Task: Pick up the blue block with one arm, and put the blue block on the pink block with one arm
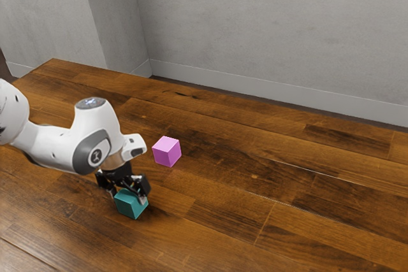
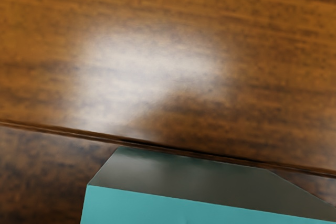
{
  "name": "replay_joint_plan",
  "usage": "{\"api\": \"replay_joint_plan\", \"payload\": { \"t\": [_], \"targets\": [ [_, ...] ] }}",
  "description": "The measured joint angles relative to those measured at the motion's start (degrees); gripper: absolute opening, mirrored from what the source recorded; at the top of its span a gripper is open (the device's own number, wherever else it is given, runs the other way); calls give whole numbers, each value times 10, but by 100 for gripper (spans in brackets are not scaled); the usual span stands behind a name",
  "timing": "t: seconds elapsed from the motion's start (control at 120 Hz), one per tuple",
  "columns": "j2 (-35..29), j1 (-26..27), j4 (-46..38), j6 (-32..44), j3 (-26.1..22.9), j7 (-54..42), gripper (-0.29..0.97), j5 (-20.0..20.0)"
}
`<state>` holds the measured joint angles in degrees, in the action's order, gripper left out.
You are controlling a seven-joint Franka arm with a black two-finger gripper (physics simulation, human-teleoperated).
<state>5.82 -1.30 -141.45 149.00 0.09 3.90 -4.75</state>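
Exterior view, left edge of frame: the white arm (image 1: 60,141) enters at mid-height and bends down toward the lower left of the frame. The black gripper (image 1: 127,190) hangs from its end, pointing down, directly over the blue block (image 1: 131,207). The block renders teal and sits in the lower-left part of the frame on the wooden surface (image 1: 287,183). The gripper's black body overlaps the block's top edge, so claw and block appear to be in contact. How far the claw is open, and whether it has a grip on the block, I cannot tell from this angle. Just to the right and a little higher in the frame, the pink block (image 1: 166,151) stands upright on the wood. It is near the blue block but apart from it, with bare boards between them. The right half of the frame is dark plank wood, with the grey wall (image 1: 268,23) across the top. Wrist view: the blue block (image 2: 210,195) lies just under the hand, with its shaded top face and one bright teal side showing. Beyond it is wood (image 2: 157,61) with a pale glare patch, and a plank seam (image 2: 63,128) runs just past the block.
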Motion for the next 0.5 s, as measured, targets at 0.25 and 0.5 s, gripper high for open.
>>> {"api": "replay_joint_plan", "payload": {
  "t": [0.25,0.5],
  "targets": [
    [-1,1,2,11,0,2,46,-1],
    [4,1,89,-13,2,22,29,31]
  ]
}}
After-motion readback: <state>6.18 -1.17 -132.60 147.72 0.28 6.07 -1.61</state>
